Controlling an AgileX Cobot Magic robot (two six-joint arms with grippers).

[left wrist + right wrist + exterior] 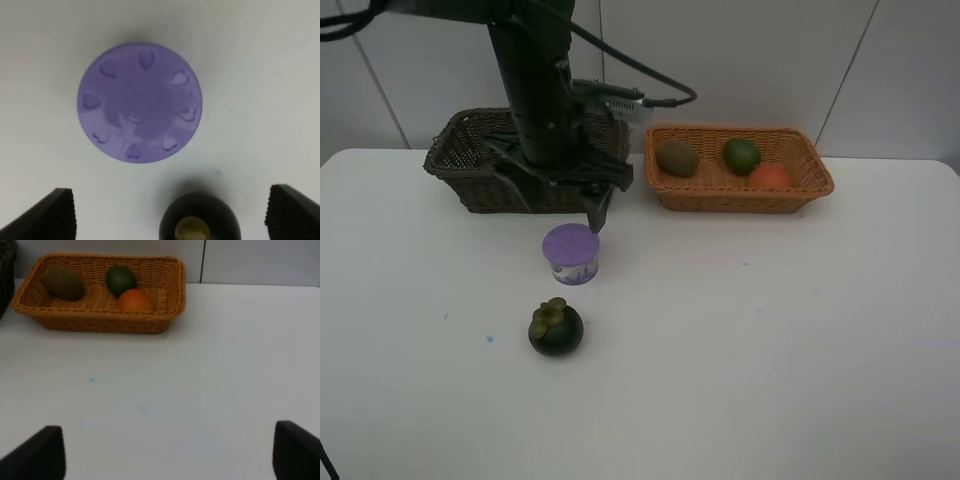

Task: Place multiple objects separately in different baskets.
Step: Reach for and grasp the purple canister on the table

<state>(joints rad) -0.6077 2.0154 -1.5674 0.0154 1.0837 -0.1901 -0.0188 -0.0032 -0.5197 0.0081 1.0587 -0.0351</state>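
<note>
The purple-lidded tub [570,253] stands on the white table, with the dark mangosteen [556,328] in front of it. My left gripper [596,213] hangs open just above the tub's back edge. In the left wrist view it [169,192] is open and empty, with the tub's lid [139,102] and the mangosteen [200,222] between the finger lines. The light orange-tan basket [810,185] holds the kiwi [677,158], lime [742,155] and orange-red fruit [772,176]. My right gripper [167,440] is open and empty over bare table. The pink bottle, blue block and marker are hidden.
The dark brown basket [460,165] stands at the back left; my left arm hides most of its inside. The right wrist view shows the tan basket [100,320] with the three fruits and a dark basket edge [5,270]. A wall is close behind both baskets.
</note>
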